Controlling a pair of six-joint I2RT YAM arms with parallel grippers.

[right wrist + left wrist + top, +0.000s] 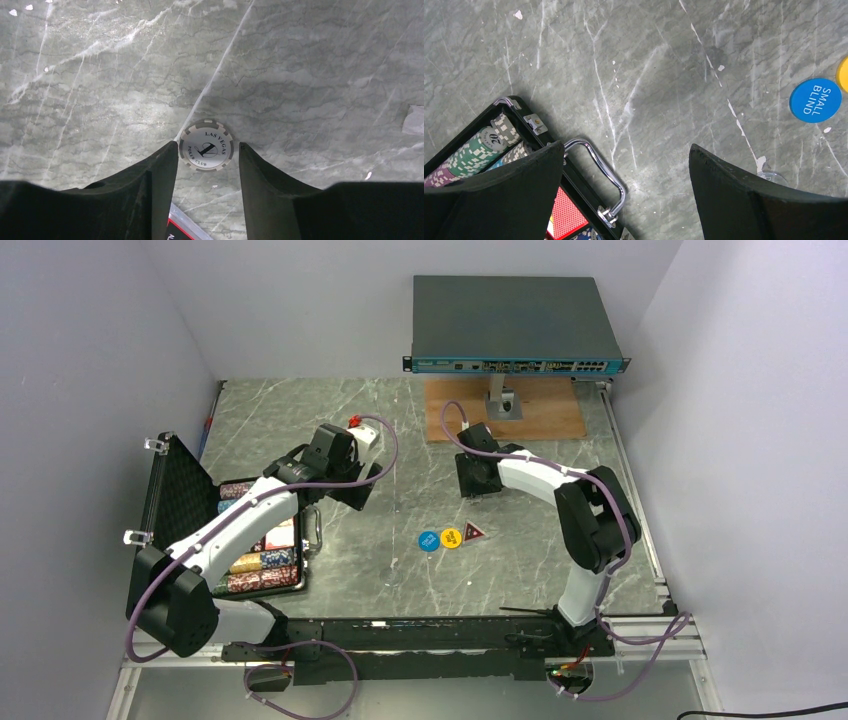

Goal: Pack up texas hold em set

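Note:
The black briefcase (160,490) lies open at the left with rows of multicoloured chips (262,562) in it. Its silver handle (600,169) and a red card box (566,216) show in the left wrist view. My left gripper (350,480) is open and empty above bare table just right of the case (625,147). My right gripper (475,480) is open and low, its fingertips on either side of a small silvery chip (206,145) lying flat; the left finger touches its rim (207,145). A blue disc (428,540), a yellow disc (451,537) and a red triangular token (472,531) lie mid-table.
A big grey network switch (515,325) stands on a post over a wooden board (505,415) at the back. The blue disc (815,100) reads SMALL BLIND. A red-edged corner of the triangular token (184,226) shows under my right gripper. Walls close in left and right.

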